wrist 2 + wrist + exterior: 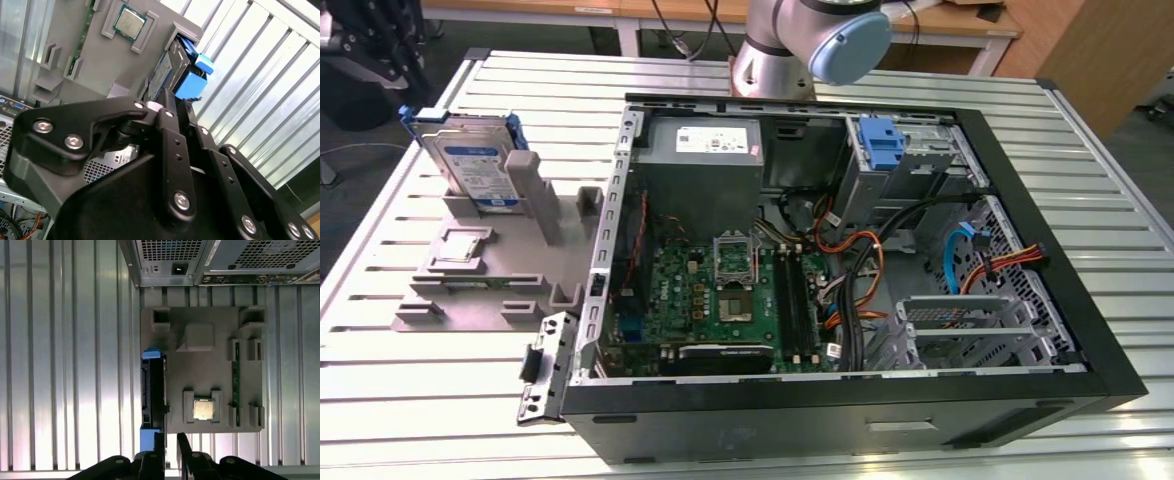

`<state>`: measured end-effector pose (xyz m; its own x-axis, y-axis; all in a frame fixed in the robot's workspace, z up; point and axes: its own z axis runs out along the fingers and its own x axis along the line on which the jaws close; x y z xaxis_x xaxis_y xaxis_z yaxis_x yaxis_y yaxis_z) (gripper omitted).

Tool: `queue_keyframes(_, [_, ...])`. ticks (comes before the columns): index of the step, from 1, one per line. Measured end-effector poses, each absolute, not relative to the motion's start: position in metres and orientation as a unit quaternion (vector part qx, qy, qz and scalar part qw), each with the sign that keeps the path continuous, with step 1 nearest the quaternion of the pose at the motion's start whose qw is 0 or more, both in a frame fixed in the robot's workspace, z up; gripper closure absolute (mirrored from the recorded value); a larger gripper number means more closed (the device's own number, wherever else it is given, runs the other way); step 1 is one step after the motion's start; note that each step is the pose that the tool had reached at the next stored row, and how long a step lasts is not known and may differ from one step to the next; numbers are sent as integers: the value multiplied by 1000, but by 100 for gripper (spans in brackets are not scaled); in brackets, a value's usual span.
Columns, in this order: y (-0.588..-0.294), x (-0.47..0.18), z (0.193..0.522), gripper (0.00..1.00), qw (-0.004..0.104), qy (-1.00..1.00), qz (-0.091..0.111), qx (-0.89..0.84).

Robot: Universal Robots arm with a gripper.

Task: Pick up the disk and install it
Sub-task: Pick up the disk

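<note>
In the exterior view, the disk (467,165), a flat silver-metal hard drive with a blue-and-white label in a blue plastic bracket, stands upright on its edge in a slot of the grey plastic holder plate (494,295). This plate lies on the ribbed metal surface (440,400), at the exterior view's left of the open black computer case (854,405), and a grey upright post (531,195) of the holder is just beside the disk. In the second wrist view, the black tool (175,106) hangs above the holder and points toward the blue end of the disk, apart from it. In the first wrist view, the disk shows edge-on along the border of the plate, near a small square silver processor chip (203,409). Here the tool is narrow, its two sides drawn close with only a thin slit, and it holds nothing. I judge that the step in hand is the approach for the pick. To do it well, the tool should become wider than the thin side of the disk, be centred over its upper edge, and go down straight, so that it clamps the two flat faces and does not strike the post.
</note>
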<state>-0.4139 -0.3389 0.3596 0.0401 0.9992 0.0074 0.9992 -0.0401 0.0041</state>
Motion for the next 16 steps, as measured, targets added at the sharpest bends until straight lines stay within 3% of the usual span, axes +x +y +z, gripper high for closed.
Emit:
queue_keyframes(1, [-339,-414,360,77,1,-693,-4,-721])
queue_keyframes(6, [-339,-414,358,53,1,-693,-4,-721])
queue_keyframes(7, [-339,-414,357,53,1,-693,-4,-721])
queue_keyframes(9, [-339,-414,354,42,1,-693,-4,-721])
queue_keyframes(11, [-339,-414,350,42,1,-693,-4,-721])
queue_keyframes(12, [-339,-414,348,35,1,-693,-4,-721])
queue_keyframes(16, [-339,-415,341,35,1,-693,-4,-721])
